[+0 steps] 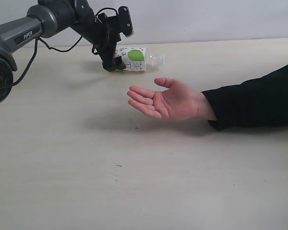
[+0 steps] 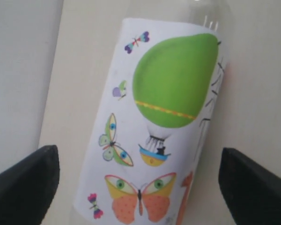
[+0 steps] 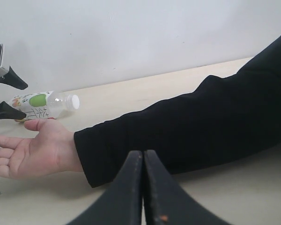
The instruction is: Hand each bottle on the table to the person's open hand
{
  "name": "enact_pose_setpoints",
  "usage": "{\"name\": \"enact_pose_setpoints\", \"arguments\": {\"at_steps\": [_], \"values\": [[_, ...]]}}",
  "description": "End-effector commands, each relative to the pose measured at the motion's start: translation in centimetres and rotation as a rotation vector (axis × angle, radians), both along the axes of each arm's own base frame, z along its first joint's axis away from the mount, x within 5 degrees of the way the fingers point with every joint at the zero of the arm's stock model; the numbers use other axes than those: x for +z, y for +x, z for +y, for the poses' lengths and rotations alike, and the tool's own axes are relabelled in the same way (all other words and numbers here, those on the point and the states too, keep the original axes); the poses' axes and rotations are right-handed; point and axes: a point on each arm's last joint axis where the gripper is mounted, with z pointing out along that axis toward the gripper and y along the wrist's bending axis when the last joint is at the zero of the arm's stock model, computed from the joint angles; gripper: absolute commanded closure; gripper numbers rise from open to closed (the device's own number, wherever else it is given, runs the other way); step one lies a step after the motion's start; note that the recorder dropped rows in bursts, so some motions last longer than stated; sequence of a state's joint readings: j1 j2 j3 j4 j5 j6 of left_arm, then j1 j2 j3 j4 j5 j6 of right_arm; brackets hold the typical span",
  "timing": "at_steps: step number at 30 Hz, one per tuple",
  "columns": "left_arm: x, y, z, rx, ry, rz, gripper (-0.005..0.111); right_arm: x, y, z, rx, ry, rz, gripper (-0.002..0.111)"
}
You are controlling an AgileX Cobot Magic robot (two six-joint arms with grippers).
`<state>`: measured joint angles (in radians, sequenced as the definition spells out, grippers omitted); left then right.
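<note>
Clear plastic: one bottle [image 1: 138, 60], one palm [image 1: 169, 101]

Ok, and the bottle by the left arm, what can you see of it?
The bottle is small and made of clear plastic. It has a white cap and a white label printed with a green apple-shaped balloon and butterflies. It lies on its side on the table, cap toward the right of the exterior view. The left hand straddles its base end, open; its fingers stand either side with gaps showing, so it is not gripped. It lies beyond the person's palm, apart from it.
</note>
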<state>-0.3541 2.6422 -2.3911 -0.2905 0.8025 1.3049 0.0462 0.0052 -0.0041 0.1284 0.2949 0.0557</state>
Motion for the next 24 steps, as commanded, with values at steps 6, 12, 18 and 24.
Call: {"name": "enact_pose_setpoints", "arguments": {"at_steps": [6, 12, 18, 24], "values": [[0.98, -0.37, -0.30, 0.065, -0.050, 0.054, 0.019, -0.04, -0.01, -0.02, -0.001, -0.006, -0.010, 0.108], [0.90, -0.38, -0.15, 0.093, -0.045, 0.069, 0.016, -0.04, -0.01, -0.02, -0.001, -0.006, -0.010, 0.108], [0.80, -0.41, 0.02, 0.059, -0.003, 0.055, 0.001, -0.04, -0.01, -0.02, -0.001, -0.006, -0.010, 0.108], [0.83, -0.37, -0.01, -0.011, 0.033, 0.017, 0.001, -0.04, -0.01, -0.02, -0.001, -0.006, -0.010, 0.108]]}}
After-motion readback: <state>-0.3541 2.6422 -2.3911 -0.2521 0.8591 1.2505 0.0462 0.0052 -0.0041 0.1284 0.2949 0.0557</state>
